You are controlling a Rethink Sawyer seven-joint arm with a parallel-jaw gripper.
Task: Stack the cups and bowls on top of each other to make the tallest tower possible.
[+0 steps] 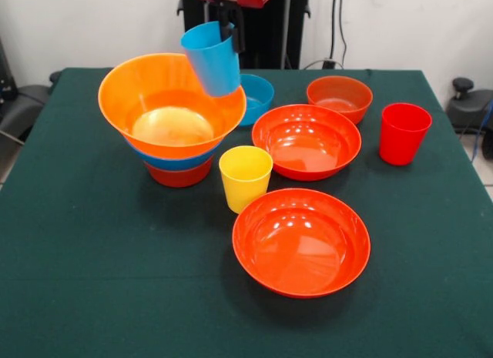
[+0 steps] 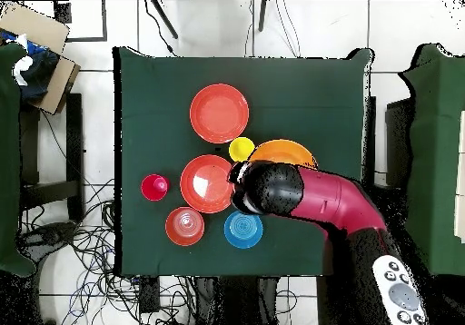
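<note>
Currently I've got the gripper [image 1: 224,28] clamped on the light blue cup [image 1: 212,58], tilted above the huge orange bowl [image 1: 171,104] topping the tower [image 1: 176,142] far-left, presumably to drop it inside.

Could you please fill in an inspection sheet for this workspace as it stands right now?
Surface: table under a dark green cloth.
Job's things: tower of big orange bowl nested on a blue and a red-orange bowl; light blue cup tilted above its rim; yellow cup, red cup, two wide red-orange bowls, small red-orange bowl and small blue bowl loose on the cloth.
Clutter: nothing seen.
Gripper: gripper shut on the light blue cup.
Cables: cables tangled on the floor.
Surroundings: cardboard box beside the table.
</note>
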